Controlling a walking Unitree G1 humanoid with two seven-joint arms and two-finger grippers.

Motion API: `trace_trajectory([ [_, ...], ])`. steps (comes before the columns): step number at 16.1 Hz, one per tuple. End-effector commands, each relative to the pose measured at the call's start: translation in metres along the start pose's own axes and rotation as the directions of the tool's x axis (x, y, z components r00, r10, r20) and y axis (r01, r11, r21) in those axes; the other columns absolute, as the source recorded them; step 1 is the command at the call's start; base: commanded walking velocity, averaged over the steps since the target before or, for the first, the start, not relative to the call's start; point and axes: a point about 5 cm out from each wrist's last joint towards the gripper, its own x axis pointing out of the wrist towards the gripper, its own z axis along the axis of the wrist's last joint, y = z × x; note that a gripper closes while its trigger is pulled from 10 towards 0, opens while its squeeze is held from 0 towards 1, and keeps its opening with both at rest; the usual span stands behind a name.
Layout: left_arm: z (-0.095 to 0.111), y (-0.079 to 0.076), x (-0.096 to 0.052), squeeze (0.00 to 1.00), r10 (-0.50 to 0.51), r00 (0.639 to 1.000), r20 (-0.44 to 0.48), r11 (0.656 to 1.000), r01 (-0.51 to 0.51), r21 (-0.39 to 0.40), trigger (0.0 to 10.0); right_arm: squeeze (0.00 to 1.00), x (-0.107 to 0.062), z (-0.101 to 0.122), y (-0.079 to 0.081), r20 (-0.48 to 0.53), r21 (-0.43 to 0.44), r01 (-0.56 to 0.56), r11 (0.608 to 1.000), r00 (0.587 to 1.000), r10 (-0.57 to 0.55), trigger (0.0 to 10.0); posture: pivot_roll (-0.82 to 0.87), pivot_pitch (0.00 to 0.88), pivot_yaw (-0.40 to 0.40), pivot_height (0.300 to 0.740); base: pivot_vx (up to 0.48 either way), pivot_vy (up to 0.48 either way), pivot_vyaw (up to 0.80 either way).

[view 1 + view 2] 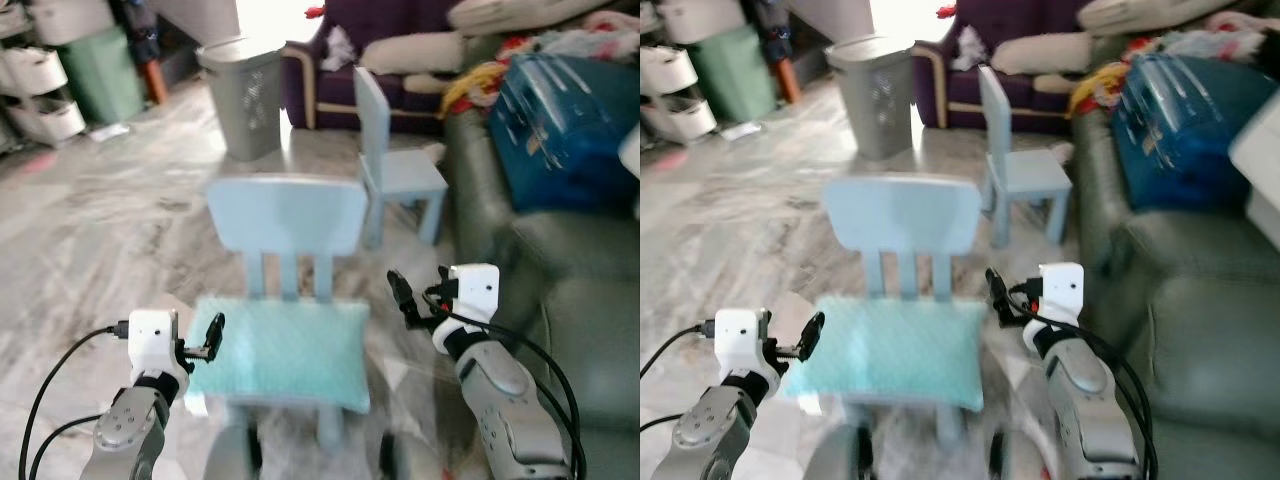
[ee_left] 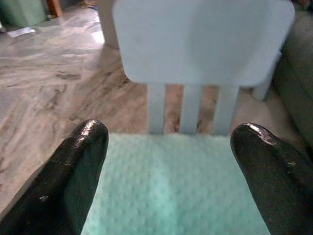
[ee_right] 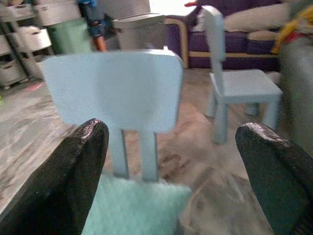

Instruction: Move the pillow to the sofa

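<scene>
Left tool spread wide, released, at the pillow's left edge. Pillow lies flat on the near chair seat. Right tool also spread, released, just beside the pillow's right corner. Second chair behind, bin further back, sofa at right.

Mint-green textured pillow lies flat on the seat of my nearest light-blue chair; grey-green sofa to my right.
</scene>
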Motion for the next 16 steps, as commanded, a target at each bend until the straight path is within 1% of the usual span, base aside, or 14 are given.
trace_trajectory([
  [1,0.002,0.001,0.001,0.00,0.007,1.000,-0.001,1.000,-0.007,0.015,10.0,0.00,0.002,0.001,0.002,0.001,-0.005,-0.011,1.000,1.000,0.011,10.0,-0.07,0.057,0.036,0.556,0.000,0.000,0.00],
  [2,0.002,0.001,0.001,0.00,0.008,1.000,0.000,1.000,-0.008,0.017,10.0,0.00,0.004,0.002,0.003,0.007,-0.003,-0.015,1.000,1.000,0.015,10.0,-0.07,0.056,0.036,0.537,0.000,0.000,0.00],
  [6,0.003,0.003,0.002,0.00,0.012,1.000,0.003,1.000,-0.012,0.022,10.0,0.00,0.008,0.003,0.004,0.010,-0.003,-0.020,1.000,1.000,0.020,10.0,-0.07,0.052,0.036,0.490,0.000,0.000,0.00],
  [8,0.006,0.003,0.003,0.00,0.015,1.000,0.009,1.000,-0.015,0.025,10.0,0.00,0.009,0.003,0.004,0.011,-0.004,-0.023,1.000,1.000,0.023,10.0,-0.06,0.051,0.036,0.455,0.000,0.000,0.00],
  [9,0.006,0.003,0.003,0.00,0.015,1.000,0.009,1.000,-0.015,0.025,10.0,0.00,0.009,0.003,0.004,0.011,-0.004,-0.023,1.000,1.000,0.023,10.0,-0.06,0.051,0.036,0.450,0.000,0.000,0.00],
  [10,0.006,0.003,0.003,0.00,0.020,1.000,0.012,0.999,-0.020,0.033,10.0,0.00,0.009,0.003,0.004,0.010,-0.004,-0.024,1.000,1.000,0.024,10.0,-0.06,0.051,0.037,0.435,0.000,0.000,0.00],
  [14,0.010,0.009,0.005,0.00,0.077,0.997,0.020,0.994,-0.079,0.072,10.0,0.00,0.012,0.004,0.004,0.014,-0.008,-0.025,1.000,1.000,0.025,10.0,-0.06,0.053,0.040,0.395,0.000,0.000,0.00],
  [16,0.013,0.016,0.005,0.00,0.129,0.991,0.035,0.987,-0.132,0.096,10.0,0.00,0.013,0.005,0.003,0.018,-0.011,-0.024,1.000,1.000,0.025,10.0,-0.06,0.054,0.040,0.370,0.000,0.000,0.00],
])
